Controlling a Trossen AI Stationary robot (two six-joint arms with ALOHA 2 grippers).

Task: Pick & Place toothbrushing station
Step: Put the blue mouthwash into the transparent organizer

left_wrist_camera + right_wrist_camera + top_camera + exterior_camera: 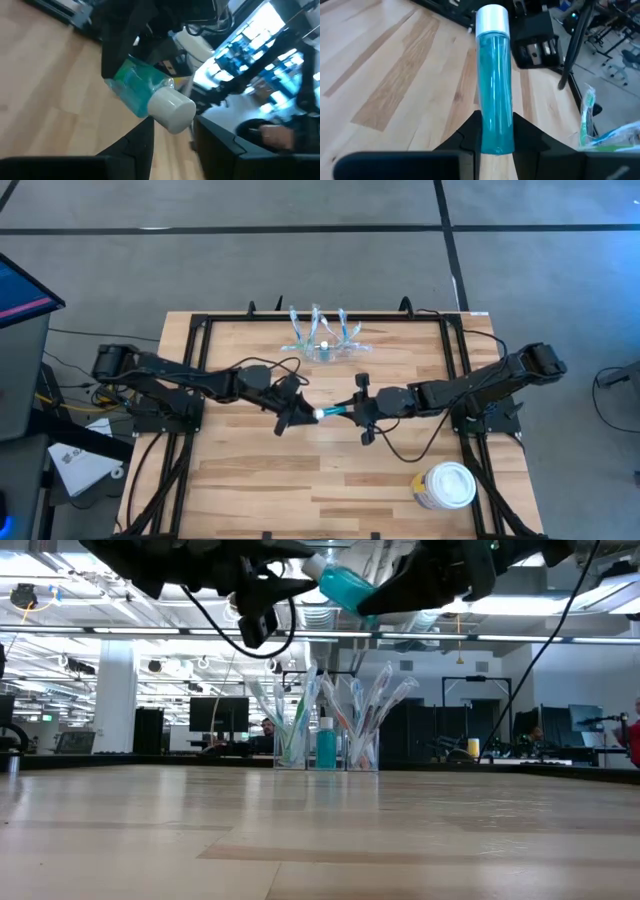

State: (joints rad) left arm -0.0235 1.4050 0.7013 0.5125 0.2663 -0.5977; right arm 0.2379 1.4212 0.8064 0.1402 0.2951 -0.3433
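A clear bottle of teal liquid (pixel 333 410) with a white cap (pixel 172 109) hangs above the table's middle, cap toward the table's left. My right gripper (pixel 496 131) is shut on it from the table's right. My left gripper (pixel 172 134) faces it from the left, open, its fingers standing on either side of the cap's end. The toothbrushing station (pixel 322 348), a low clear holder with toothbrushes upright in it, rests on its base at the far middle of the table; the low view shows the station (pixel 325 740) beyond the bottle (pixel 345 588). My right gripper pinches the bottle's body near its base (pixel 495 142) between its two fingers. The fingers come roughly level from the table's right, and the bottle sticks out forward along them. It is lifted clear of the table, tilted, its cap end higher than its base. My left gripper: I cannot tell whether its fingers touch the cap.
A round white-lidded tub (pixel 445 485) stands near the table's front right. A black frame rail (pixel 200 325) runs round the tabletop. Bare wood lies in front of and beside both grippers.
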